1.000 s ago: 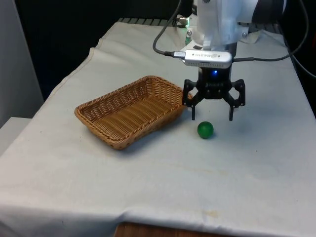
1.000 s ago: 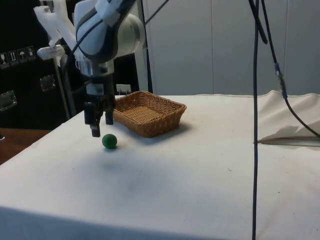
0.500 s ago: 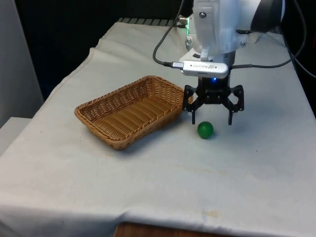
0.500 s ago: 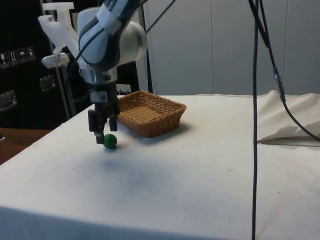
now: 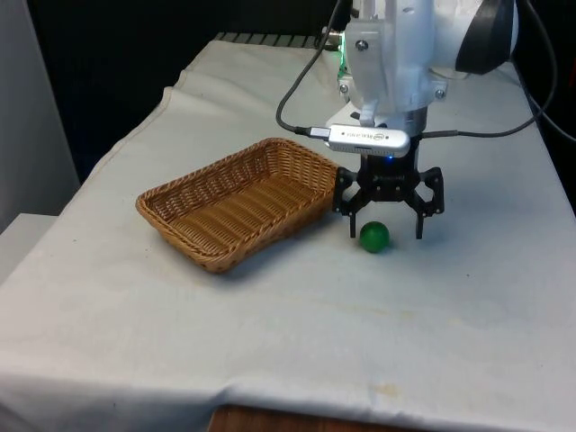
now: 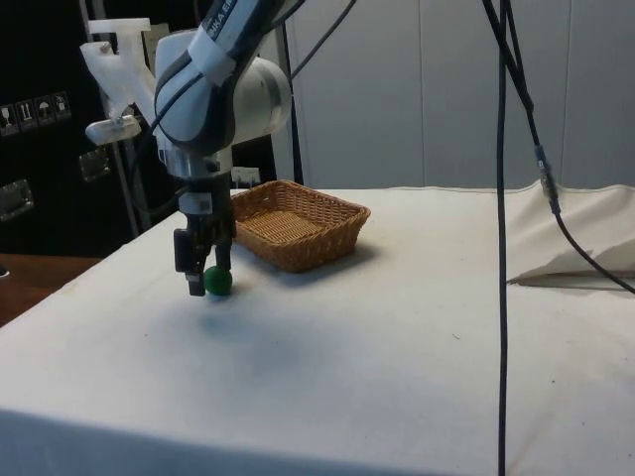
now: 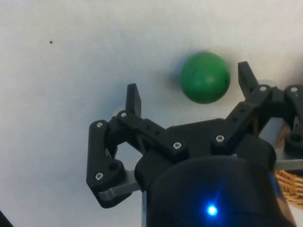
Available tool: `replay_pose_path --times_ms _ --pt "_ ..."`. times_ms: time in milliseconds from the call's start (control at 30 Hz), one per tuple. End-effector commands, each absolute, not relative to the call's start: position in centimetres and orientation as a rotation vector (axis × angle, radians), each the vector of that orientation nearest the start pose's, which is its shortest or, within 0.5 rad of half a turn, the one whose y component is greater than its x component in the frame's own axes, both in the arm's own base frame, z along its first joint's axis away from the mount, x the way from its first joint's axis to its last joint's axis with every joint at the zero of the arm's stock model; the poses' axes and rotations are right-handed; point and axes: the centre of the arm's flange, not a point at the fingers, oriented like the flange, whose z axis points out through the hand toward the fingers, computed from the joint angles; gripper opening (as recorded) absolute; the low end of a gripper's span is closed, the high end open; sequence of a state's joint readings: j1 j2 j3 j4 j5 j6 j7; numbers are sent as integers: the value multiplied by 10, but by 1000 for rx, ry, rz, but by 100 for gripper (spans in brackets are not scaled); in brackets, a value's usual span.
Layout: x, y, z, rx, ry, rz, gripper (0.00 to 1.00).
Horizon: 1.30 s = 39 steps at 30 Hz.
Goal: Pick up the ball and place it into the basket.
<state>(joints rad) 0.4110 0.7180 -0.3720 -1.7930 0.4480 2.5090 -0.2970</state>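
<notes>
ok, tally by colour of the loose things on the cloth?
Green: 1, the ball, between the open fingers of the gripper
Brown: 1, the wicker basket, nothing in it
Total: 2

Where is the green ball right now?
The green ball lies on the white cloth, just off the wicker basket on the front view's right, between the fingers of the open gripper lowered around it.
</notes>
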Motion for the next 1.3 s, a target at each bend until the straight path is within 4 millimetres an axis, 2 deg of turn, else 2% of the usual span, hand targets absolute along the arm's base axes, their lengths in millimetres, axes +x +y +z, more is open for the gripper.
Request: replay_pose_path --times_ms 0,500,533,567,600,667,700,733,767,867,1100,1267 --pt "657 41 176 -3108 -111 -122 100" --pt "656 39 176 -3112 -111 -120 100" --pt "656 39 176 -3112 -111 -120 97" --pt "656 39 176 -3112 -111 -120 90" --pt "656 39 176 -3113 -110 -121 77" --pt "656 39 176 -3113 -112 -121 57" --pt "656 39 176 -3113 -112 -121 37" --pt "656 39 176 -3114 -111 -120 27" --pt "656 39 176 -3113 -112 -121 27" --pt "656 39 176 -3113 -112 -121 0" --pt "656 39 176 -3113 -112 -121 0" --pt "655 37 195 -3114 -110 -126 0"
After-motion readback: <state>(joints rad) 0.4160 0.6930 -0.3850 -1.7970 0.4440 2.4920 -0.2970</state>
